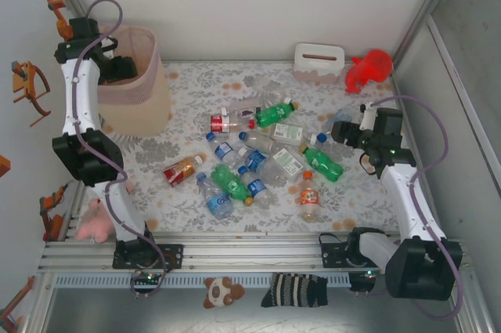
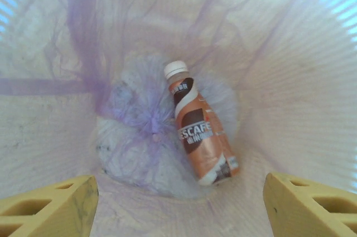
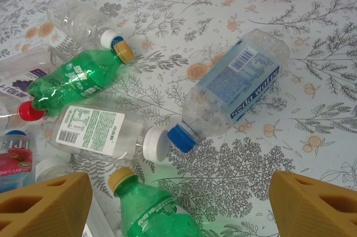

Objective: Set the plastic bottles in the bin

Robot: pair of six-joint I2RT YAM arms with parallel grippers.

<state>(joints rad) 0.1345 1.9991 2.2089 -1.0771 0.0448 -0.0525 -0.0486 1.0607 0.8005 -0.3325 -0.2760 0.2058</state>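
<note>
While our left gripper (image 2: 178, 192) hangs spread above the crinkly-lined bin (image 2: 301, 92), 1 smooth brown bottle (image 2: 198, 131) lies inside; our right gripper (image 3: 181, 192) gapes over a dimpled clear bottle (image 3: 234, 89).

Seen from above, the left arm (image 1: 82, 106) at nine o'clock and the right arm (image 1: 412, 193) at four o'clock are built alike: smooth white tubes joined by chunky black blocks (image 1: 86, 157). A thin lilac cable (image 1: 106, 1) loops off the left arm at eleven o'clock and trails down towards its black base (image 1: 141, 255). A matching cable (image 1: 445, 145) curls round the right arm at three o'clock. A small green light (image 1: 389, 145) shows on the black block at the right arm's far end.

The left gripper (image 2: 181, 184) has two mustard-yellow fingers (image 2: 50, 206), blunt wedges with triangular hollows in their sides, one smudged grey. The right gripper (image 3: 181, 184) has fingers (image 3: 47, 203) of the same colour and shape.
</note>
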